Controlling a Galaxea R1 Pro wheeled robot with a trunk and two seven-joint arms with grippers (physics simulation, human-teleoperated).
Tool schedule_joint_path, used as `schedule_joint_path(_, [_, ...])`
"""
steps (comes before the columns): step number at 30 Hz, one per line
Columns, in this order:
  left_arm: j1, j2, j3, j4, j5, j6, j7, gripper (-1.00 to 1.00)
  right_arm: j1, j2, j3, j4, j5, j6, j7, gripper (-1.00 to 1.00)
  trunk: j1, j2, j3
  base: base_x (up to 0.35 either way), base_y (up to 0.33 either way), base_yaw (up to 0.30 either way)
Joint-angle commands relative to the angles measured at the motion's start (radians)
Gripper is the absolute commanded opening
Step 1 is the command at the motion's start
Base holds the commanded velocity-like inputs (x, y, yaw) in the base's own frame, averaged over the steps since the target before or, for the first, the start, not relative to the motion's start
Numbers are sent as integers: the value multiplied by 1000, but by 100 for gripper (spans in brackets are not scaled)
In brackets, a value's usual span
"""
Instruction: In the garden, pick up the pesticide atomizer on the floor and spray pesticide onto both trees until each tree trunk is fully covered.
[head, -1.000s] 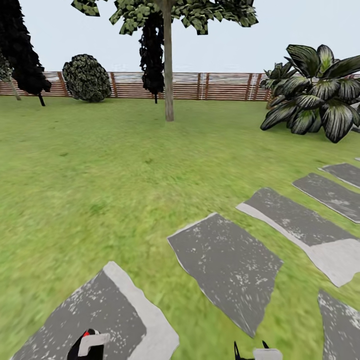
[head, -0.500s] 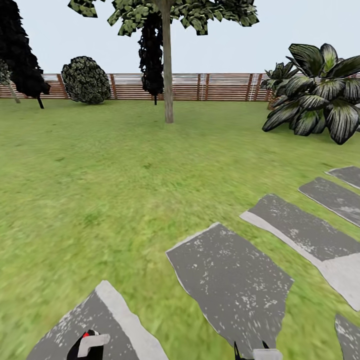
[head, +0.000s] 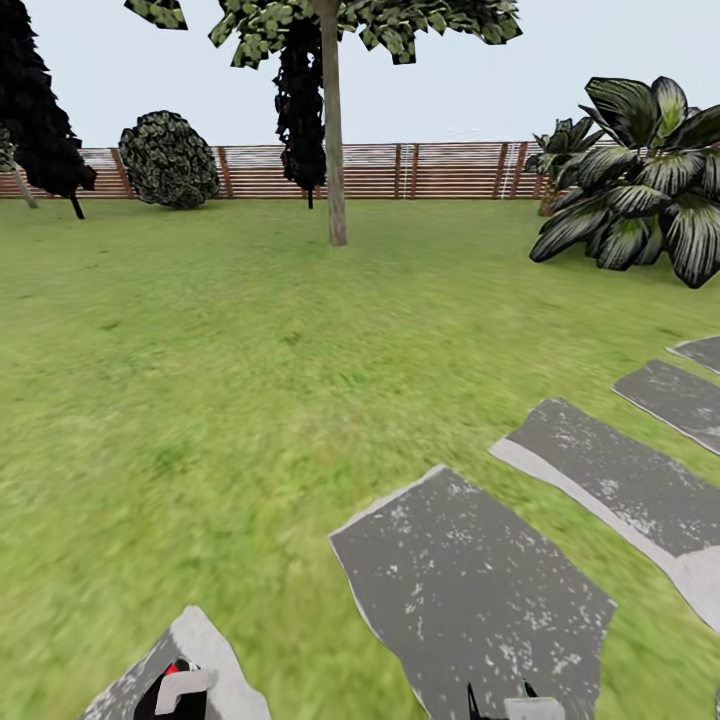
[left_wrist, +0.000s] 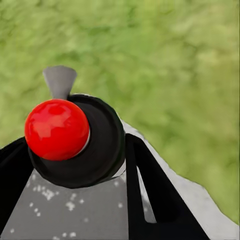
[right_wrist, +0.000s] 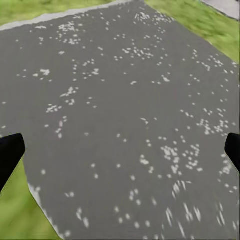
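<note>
Lawn (head: 200, 350) before tree trunk (head: 333, 150), left tool (left_wrist: 75, 150) clamping atomizer (left_wrist: 57, 129), right tool (right_wrist: 120, 150) spread apart

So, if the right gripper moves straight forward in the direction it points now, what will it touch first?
Most likely the grey paving slab. In the right wrist view the right gripper has its fingers wide apart, and between them lies only that speckled concrete, with grass at its edges. How far away it is cannot be told.
</note>
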Motion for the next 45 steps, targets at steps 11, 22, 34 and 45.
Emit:
schedule_joint_path(11, [0,0,0,0,0,-1,0,-100,0,0,0,0,0,0,0,100,0,0,0,342,0,0])
schedule_joint_path(22, [0,0,0,0,0,-1,0,-100,0,0,0,0,0,0,0,100,0,0,0,342,0,0])
schedule_joint_path(34, [1,0,0,0,0,-1,0,-100,0,0,0,0,0,0,0,100,0,0,0,342,0,0])
schedule_joint_path(45, [1,0,0,0,0,-1,0,-100,0,0,0,0,0,0,0,100,0,0,0,342,0,0])
